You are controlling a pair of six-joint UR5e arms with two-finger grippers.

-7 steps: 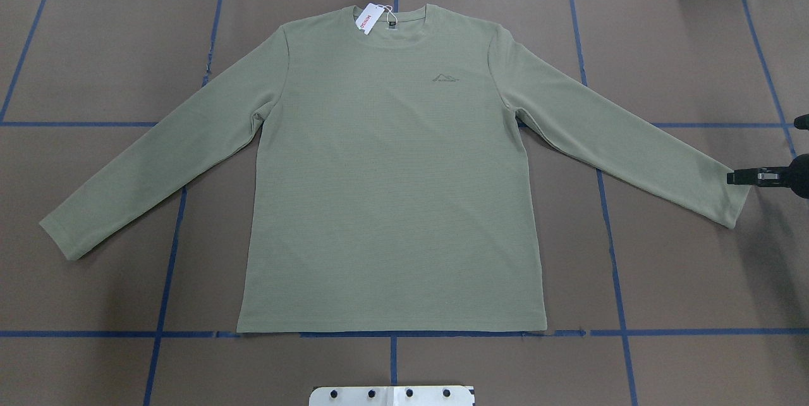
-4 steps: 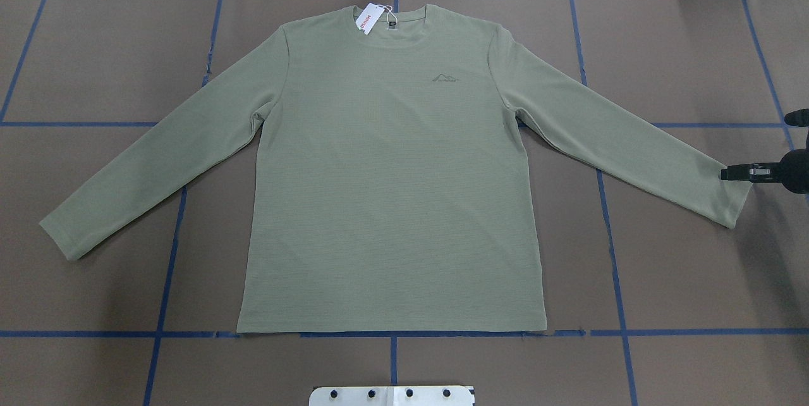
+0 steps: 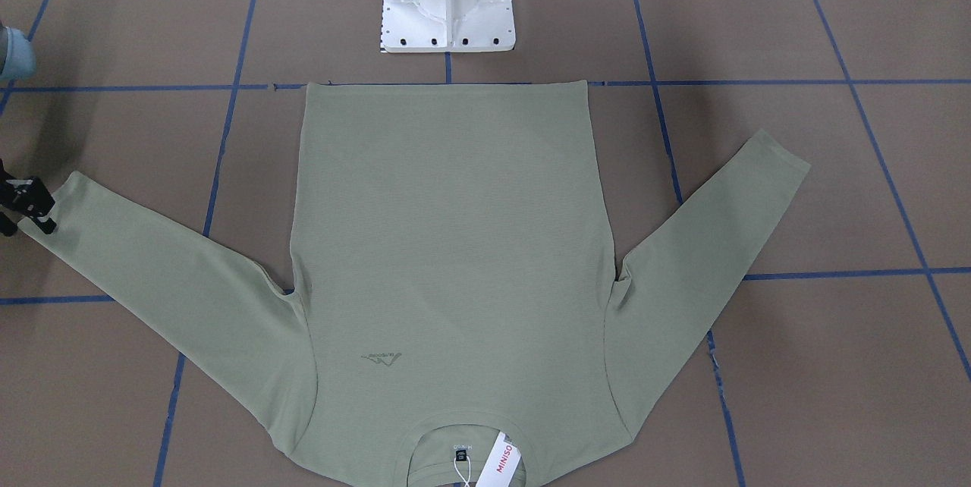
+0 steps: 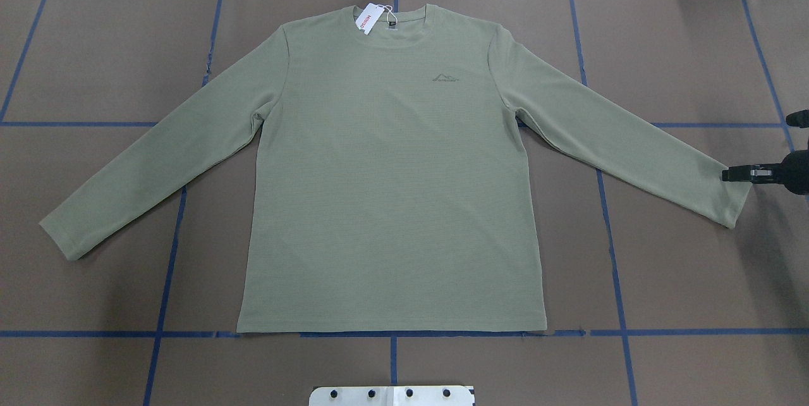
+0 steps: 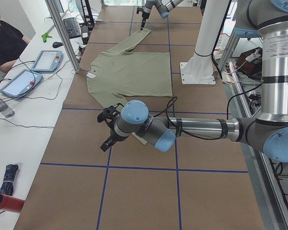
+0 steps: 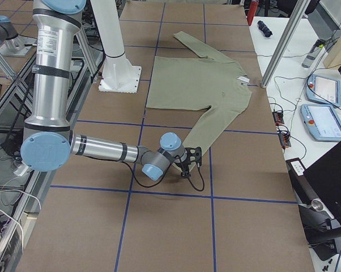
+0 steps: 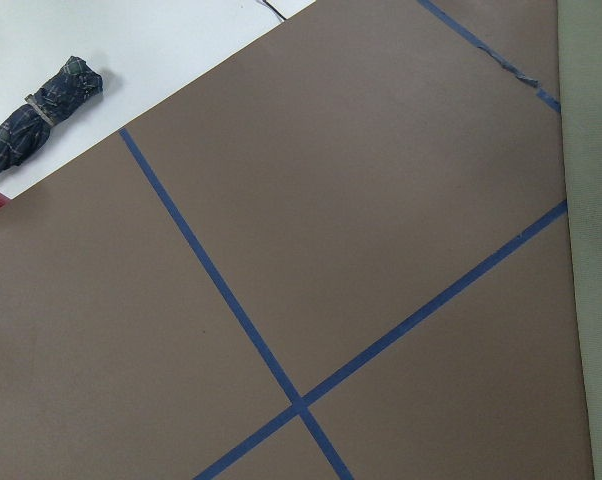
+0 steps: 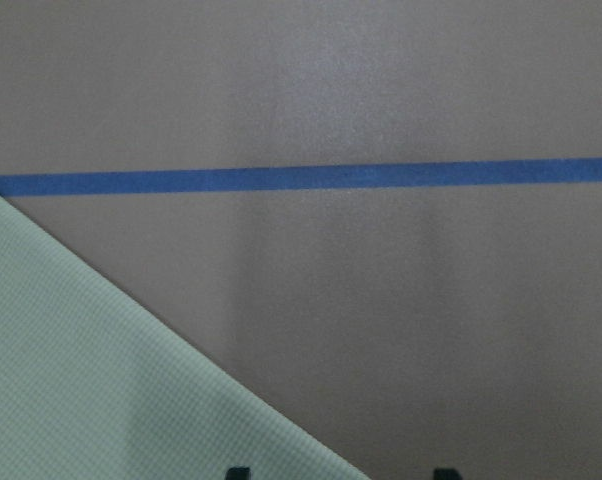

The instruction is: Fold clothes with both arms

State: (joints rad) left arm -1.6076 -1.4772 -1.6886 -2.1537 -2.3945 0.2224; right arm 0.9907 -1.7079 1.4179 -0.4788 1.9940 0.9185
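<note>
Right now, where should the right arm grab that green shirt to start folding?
On the shirt, probably the cuff of the outstretched sleeve, approached from beyond its end. That sleeve lies flat with its end free, and the open right tool sits at the cuff's corner.

Shirt (image 4: 392,191): flat on the table (image 4: 95,45), sleeves spread to either side, collar away from the robot.
Right gripper (image 4: 733,173): at the outer end of the sleeve on the robot's right; the cuff's edge runs in between its spread jaws.
Tape line (image 8: 301,177): crosses the table just ahead of the right jaws.
Left gripper (image 5: 108,130): over bare table, near the other sleeve; the shirt's edge lies off to one side of its jaws.
Hang tag (image 4: 368,19): on the collar, well apart from both pairs of jaws.
Pedestal base (image 4: 392,395): just behind the hem.
</note>
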